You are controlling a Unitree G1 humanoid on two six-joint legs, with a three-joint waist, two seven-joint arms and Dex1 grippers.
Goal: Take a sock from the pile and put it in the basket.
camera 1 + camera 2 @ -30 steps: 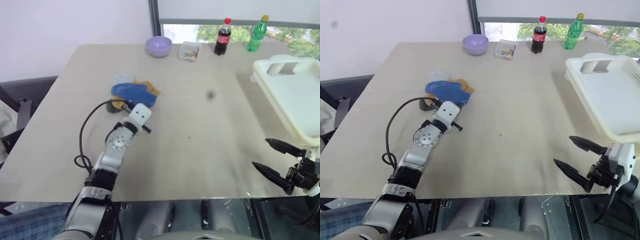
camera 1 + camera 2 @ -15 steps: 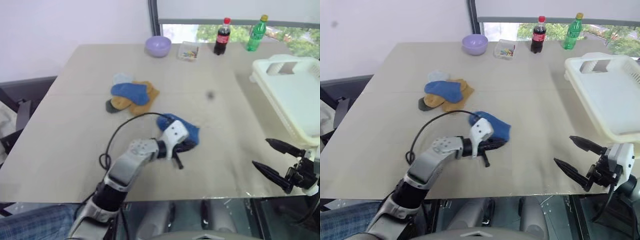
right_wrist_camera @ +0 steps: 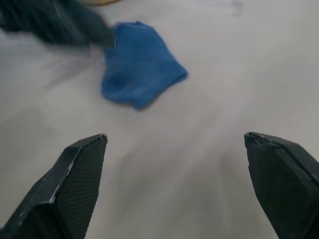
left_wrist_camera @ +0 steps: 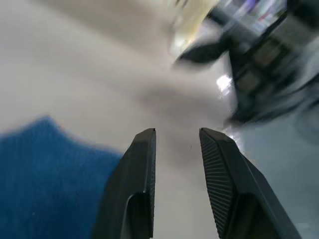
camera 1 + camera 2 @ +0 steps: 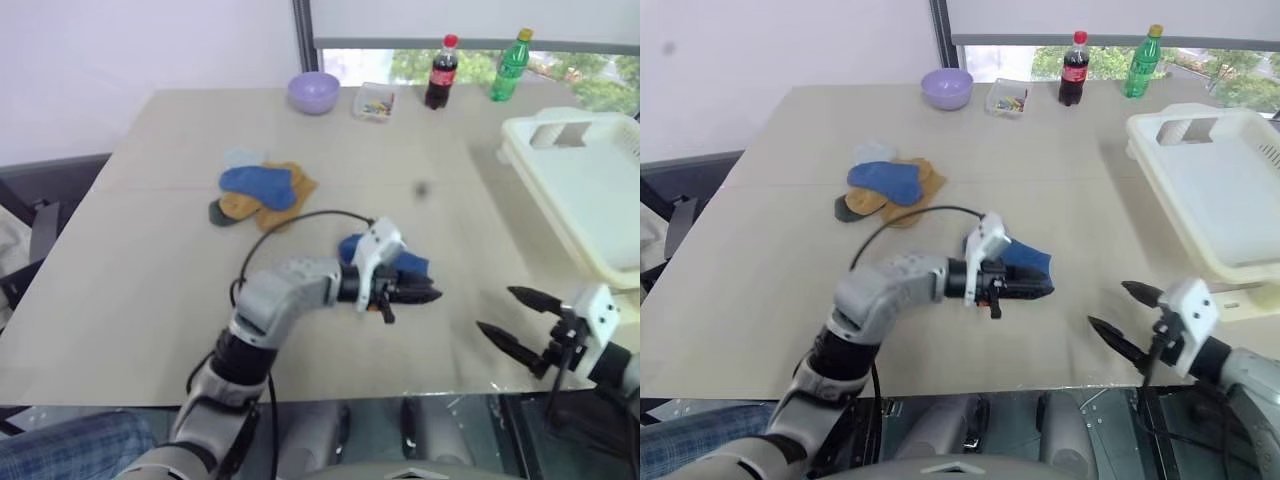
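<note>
I see the sock (image 5: 400,268) lying mid-table beside my left gripper (image 5: 425,295), jaws slightly parted on nothing, while my right gripper (image 5: 512,318), jaws spread wide, faces it from the basket (image 5: 590,210) side.

I can read no text, label, brand, number or sign anywhere. The red-capped dark bottle (image 5: 440,72) and the green bottle (image 5: 511,66), both far beyond my left gripper (image 5: 425,294) at the table's far edge, carry labels (too small to make out a single letter). The small clear box (image 5: 374,101) beside them shows coloured bits but no writing.
</note>
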